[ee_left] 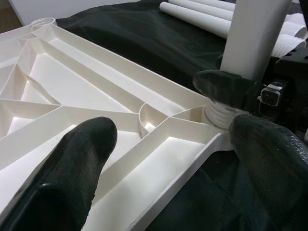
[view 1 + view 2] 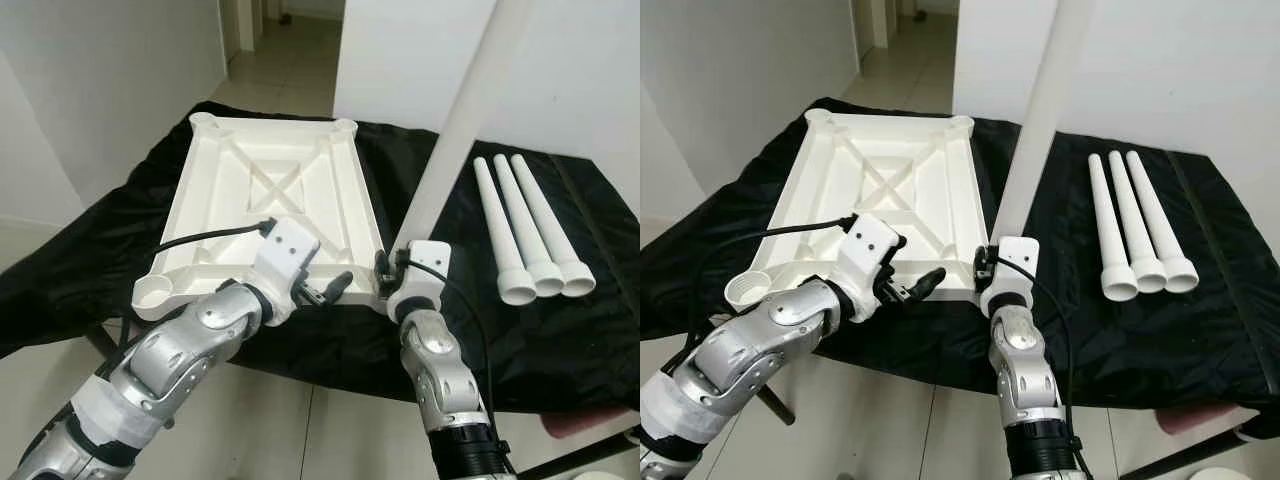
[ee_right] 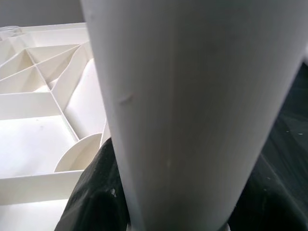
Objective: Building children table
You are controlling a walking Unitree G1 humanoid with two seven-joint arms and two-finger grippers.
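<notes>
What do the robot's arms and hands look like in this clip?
Both arms are silver metal with rounded joints and black bands lower down. Each wrist carries a white boxy housing with a black cable. The left hand and right hand have black fingers.

You can't see the standing leg's (image 2: 470, 120) top, cut by the picture's upper edge; its base at the tabletop's (image 2: 270, 190) near right corner hides behind the right gripper (image 2: 385, 272).

Black cloth (image 2: 520, 330) draped over work surface, wrinkled, hanging past near edge at 6 o'clock. White wall (image 2: 90, 90) at 9 to 11 o'clock. Second white wall (image 2: 600, 70) from 12 to 3 o'clock. Pale tiled floor (image 2: 290, 60) through doorway at 12 o'clock; floor also visible below cloth at 6 o'clock.
</notes>
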